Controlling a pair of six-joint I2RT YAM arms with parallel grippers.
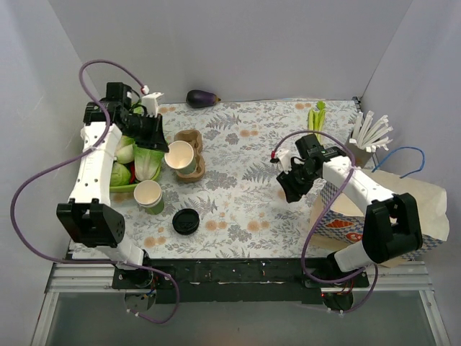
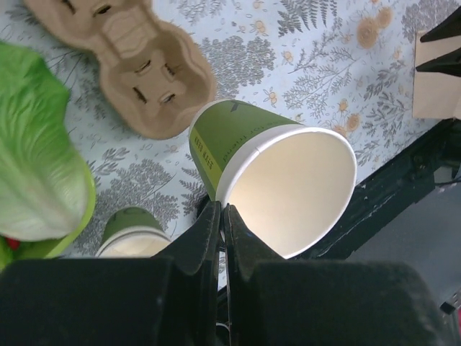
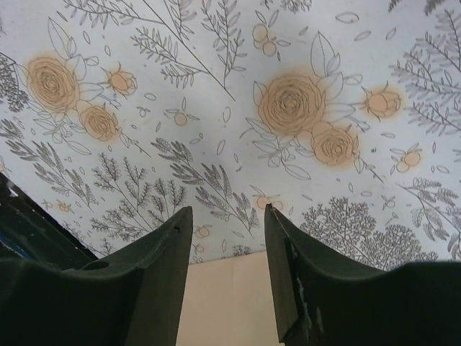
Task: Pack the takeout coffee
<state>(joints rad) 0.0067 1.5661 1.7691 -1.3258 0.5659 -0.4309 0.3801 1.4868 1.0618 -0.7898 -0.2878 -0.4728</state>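
Observation:
My left gripper [image 1: 170, 148] is shut on the rim of a lidless green paper cup [image 1: 180, 156], cream inside, and holds it tilted above the brown cardboard cup carrier [image 1: 191, 138]. In the left wrist view the fingers [image 2: 223, 210] pinch the cup's [image 2: 288, 184] wall, with the carrier [image 2: 144, 72] beyond it. A loose black lid [image 1: 186, 221] lies on the floral cloth. Stacked lidless green cups [image 1: 149, 196] stand near the bowl. No lidded cup shows in any view. My right gripper [image 1: 292, 189] is open and empty over the cloth [image 3: 227, 213].
A green bowl of lettuce [image 1: 133, 164] sits at the left. An eggplant [image 1: 202, 97] and celery [image 1: 317, 115] lie at the back. A holder of white utensils [image 1: 371, 133] stands at the back right. A brown paper bag [image 1: 425, 209] and a patterned box [image 1: 344, 215] sit at the right.

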